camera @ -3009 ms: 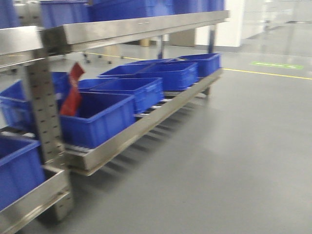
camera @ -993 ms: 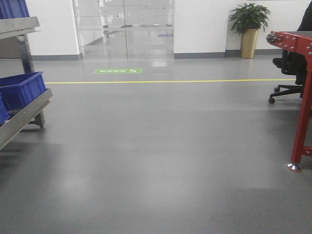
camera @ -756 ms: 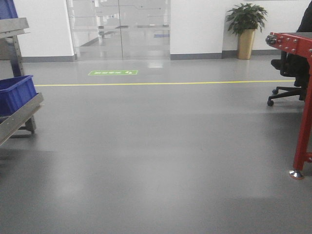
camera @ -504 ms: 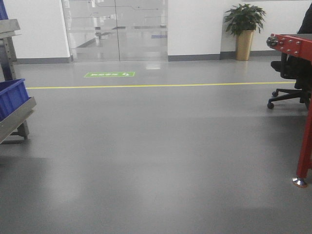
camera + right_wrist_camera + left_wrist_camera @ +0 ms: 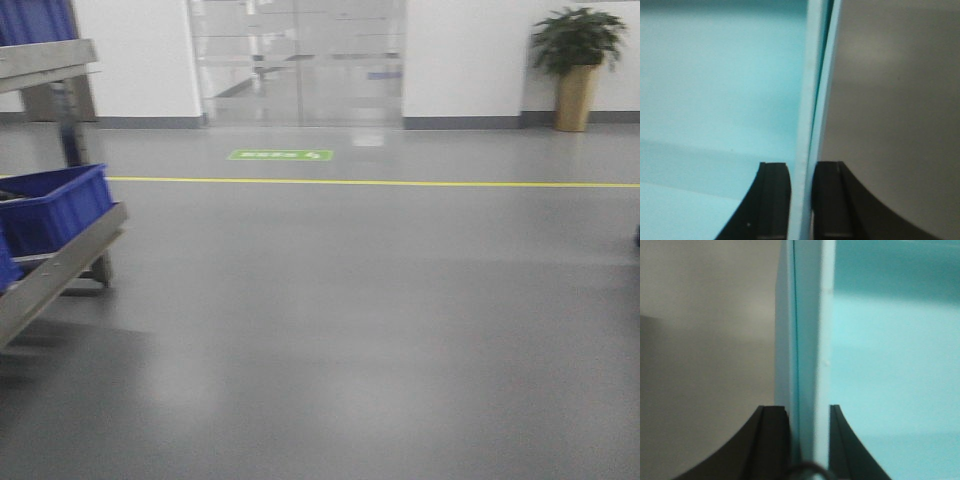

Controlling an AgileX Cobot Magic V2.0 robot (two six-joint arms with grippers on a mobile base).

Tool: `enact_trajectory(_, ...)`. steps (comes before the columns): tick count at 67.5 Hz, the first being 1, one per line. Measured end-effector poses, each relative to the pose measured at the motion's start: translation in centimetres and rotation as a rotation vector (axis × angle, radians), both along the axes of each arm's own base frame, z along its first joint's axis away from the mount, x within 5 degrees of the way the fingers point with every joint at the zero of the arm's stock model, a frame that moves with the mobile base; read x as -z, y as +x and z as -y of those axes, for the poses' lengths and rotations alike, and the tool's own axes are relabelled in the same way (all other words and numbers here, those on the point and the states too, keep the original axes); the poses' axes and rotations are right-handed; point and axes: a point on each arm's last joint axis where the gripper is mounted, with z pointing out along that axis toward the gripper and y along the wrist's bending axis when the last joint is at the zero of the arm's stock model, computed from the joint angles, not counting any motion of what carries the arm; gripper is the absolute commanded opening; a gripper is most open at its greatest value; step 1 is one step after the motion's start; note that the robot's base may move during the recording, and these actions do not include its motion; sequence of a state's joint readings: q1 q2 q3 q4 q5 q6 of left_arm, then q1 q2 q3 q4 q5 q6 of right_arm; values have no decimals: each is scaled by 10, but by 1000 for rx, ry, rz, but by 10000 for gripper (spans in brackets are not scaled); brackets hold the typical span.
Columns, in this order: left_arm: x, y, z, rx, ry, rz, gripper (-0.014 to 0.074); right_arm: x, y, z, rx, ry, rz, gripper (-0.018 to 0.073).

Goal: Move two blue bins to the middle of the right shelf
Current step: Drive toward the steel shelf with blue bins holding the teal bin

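In the left wrist view, the left tool [image 5: 807,412] is clamping a side wall of the pale blue bins [image 5: 890,365]. The wall is rising up the centre of the frame from between the two dark fingers [image 5: 771,445], the tub's inside is filling the right half, and the grey floor [image 5: 705,340] is showing at left. In the right wrist view, the right tool [image 5: 802,167] is gripping another wall the same way (two thin layers are showing there, parting slightly toward the top), with the inside lying at left. In the front view, a shelf [image 5: 60,275] at the left edge is carrying a dark blue crate [image 5: 55,205].
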State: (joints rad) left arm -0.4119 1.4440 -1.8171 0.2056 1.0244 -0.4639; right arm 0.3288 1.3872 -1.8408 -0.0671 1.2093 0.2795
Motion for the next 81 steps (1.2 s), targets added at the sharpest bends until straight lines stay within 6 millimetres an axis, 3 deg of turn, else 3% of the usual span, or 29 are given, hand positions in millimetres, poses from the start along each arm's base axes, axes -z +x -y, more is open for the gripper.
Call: enact_trajectory(81,-1,1,-1,-7,14,12,-111,-1,0,-1,-4,8,5,-167)
